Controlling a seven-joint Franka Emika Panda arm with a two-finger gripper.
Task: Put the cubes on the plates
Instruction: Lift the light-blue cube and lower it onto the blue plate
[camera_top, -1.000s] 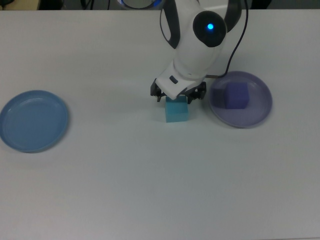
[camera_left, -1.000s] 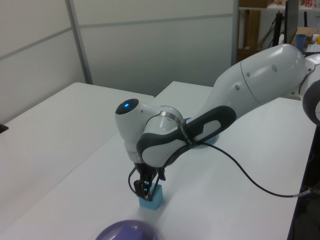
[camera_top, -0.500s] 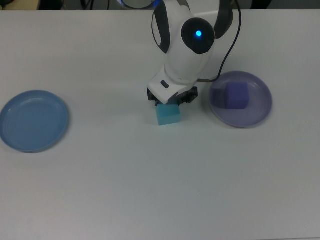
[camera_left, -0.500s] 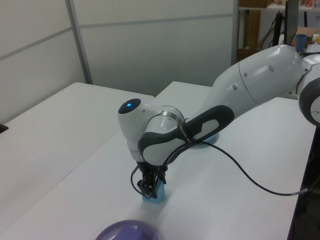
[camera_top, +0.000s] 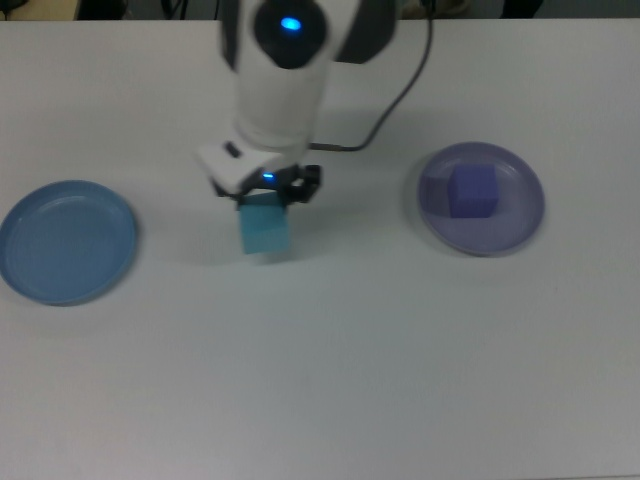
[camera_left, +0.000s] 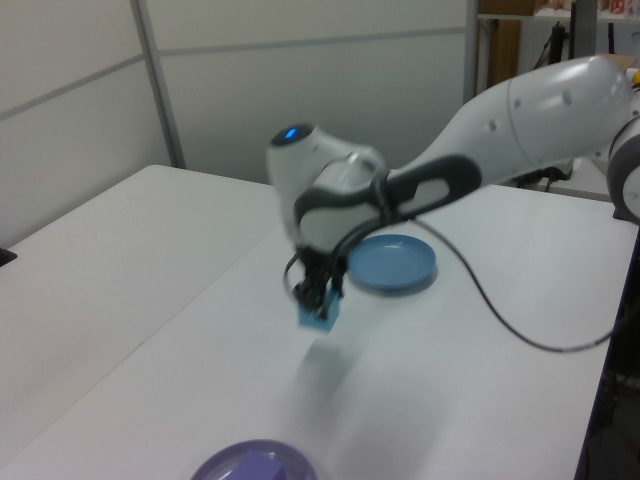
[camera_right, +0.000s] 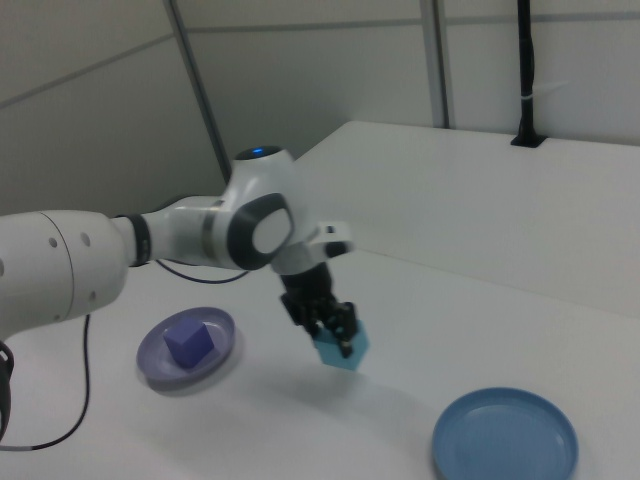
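In the left view only the far part of the lavender plate (camera_left: 255, 461) shows at the bottom, so the purple-blue cube (camera_top: 471, 190) is partly cut off there; the top view and the right view show it lying inside that plate. The arm's body covers the upper part of the end effector (camera_top: 266, 196) in the top view, and the fingers are dark and partly hidden behind the turquoise cube (camera_top: 264, 226).

The end effector is clamped on the turquoise cube, which sticks out below the fingertips. In the right view the cube (camera_right: 341, 347) hangs above the desk (camera_right: 420, 300), not touching it, with a faint shadow under it. In the left view the cube (camera_left: 318, 313) is also clear of the surface.

Relative to the turquoise cube, the light blue plate (camera_top: 66, 240) lies well apart toward the top view's left, and it carries nothing. The lavender plate (camera_top: 510, 228) lies well apart toward the top view's right. The cube is between the two plates.
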